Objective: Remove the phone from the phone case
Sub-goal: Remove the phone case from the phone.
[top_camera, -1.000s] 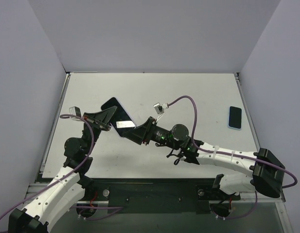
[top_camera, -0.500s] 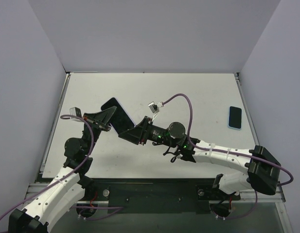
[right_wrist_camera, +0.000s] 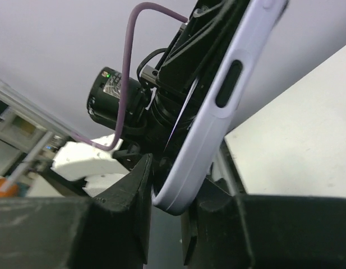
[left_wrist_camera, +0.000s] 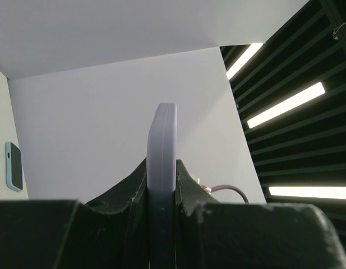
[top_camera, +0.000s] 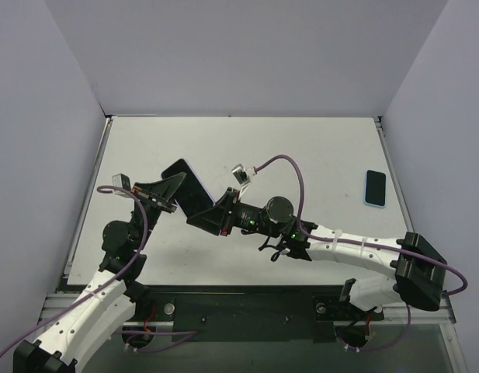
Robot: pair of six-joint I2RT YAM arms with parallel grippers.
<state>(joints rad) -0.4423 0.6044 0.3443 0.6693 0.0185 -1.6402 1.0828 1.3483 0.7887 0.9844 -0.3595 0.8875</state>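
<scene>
A phone in a lilac case (top_camera: 186,183) is held up off the table at centre left, its dark screen facing the top camera. My left gripper (top_camera: 166,196) is shut on the case's left side; the left wrist view shows the case edge (left_wrist_camera: 162,162) clamped upright between the fingers (left_wrist_camera: 128,188). My right gripper (top_camera: 211,217) is closed round the case's lower right corner. In the right wrist view the lilac case (right_wrist_camera: 217,112) runs up to the right from between the black fingers (right_wrist_camera: 138,190). The phone sits inside the case.
A second phone in a light blue case (top_camera: 375,188) lies flat near the table's right edge; it also shows in the left wrist view (left_wrist_camera: 14,166). A purple cable (top_camera: 289,167) arcs over the right wrist. White walls stand round the table.
My right gripper has moved left along the phone and now covers its lower end. The left gripper and the phone have hardly moved.
</scene>
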